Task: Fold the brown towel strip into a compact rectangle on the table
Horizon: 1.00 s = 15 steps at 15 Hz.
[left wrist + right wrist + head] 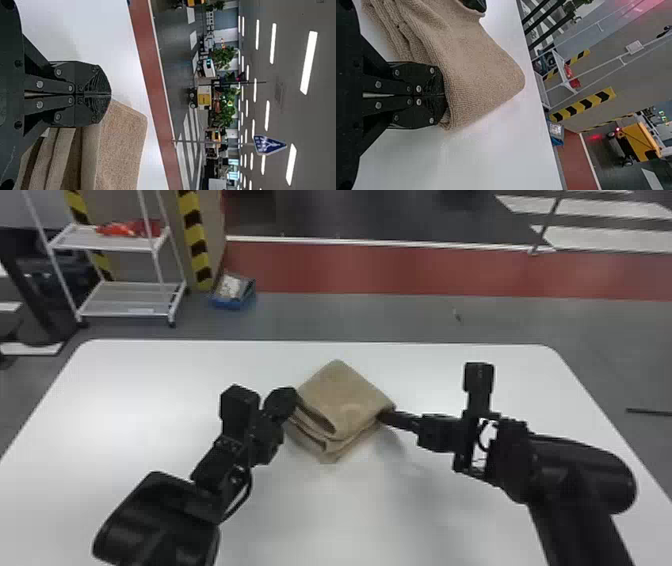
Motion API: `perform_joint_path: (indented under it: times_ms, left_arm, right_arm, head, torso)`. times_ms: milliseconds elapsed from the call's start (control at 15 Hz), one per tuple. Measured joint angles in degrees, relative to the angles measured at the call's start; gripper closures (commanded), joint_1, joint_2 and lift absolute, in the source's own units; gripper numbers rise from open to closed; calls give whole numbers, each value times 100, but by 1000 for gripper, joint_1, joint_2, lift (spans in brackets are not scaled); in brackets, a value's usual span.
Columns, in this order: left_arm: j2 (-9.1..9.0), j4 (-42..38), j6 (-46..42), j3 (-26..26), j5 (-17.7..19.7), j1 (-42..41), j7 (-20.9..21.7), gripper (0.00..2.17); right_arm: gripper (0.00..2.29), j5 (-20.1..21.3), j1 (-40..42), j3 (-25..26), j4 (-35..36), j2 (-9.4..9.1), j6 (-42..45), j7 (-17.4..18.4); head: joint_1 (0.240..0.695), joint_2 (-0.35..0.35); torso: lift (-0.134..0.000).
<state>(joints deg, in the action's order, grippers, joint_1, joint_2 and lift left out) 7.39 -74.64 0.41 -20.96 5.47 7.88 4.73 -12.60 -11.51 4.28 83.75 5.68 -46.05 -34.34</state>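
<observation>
- The brown towel (345, 392) lies near the middle of the white desk (150, 390), folded into a thick, squarish bundle of stacked layers
- It sits turned like a diamond, one corner pointing away from the robot and another toward it; the rolled folds show along its near left side
- The left pincer (291, 399) is at the towel's left corner, its arm coming in from the bottom edge of the head view
- In the left wrist view the two fingers of the left pincer (110, 95) are closed flat together, with the cloth right by their tips
- The right pincer (385, 417) reaches the towel's right corner from the side, its tips at the edge of the layers
- In the right wrist view the fingers of the right pincer (443, 95) are closed together too, tips against the cloth; whether a bit of the edge is pinched between them, I can't fairly say
- Beyond the desk, on the floor, stand a white rack (130, 297) with a red item (127, 229) on its upper shelf, and a blue bin (232, 302)
- Behind them, a red band (425, 270) runs across the floor
</observation>
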Motion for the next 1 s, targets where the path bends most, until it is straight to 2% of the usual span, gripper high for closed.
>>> perform_joint_path:
  times_ms: [200, 333, 733, 1000]
  left_arm:
    - [4, 33, 106, -36, -79, -4, -10, 1882]
    - [43, -243, 346, -16, -137, -204, -73, 1882]
    - [198, -1862, 1484, 157, -301, -1118, -69, 1882]
    - [275, -2748, 2268, 225, -294, -1359, -86, 1882]
  right_arm:
    - [2132, 30, -86, 6, -1, 40, -13, -22]
    - [2132, 88, -226, -46, -101, 40, -9, -16]
    - [2132, 372, -644, -151, -538, -11, 30, 51]
    - [2128, 321, -607, 106, -478, 15, 36, -69]
  head:
    - [695, -84]
    - [695, -82]
    - [695, -76]
    - [695, -87]
  torso:
    - [-117]
    - [-117]
    - [-117]
    - [-117]
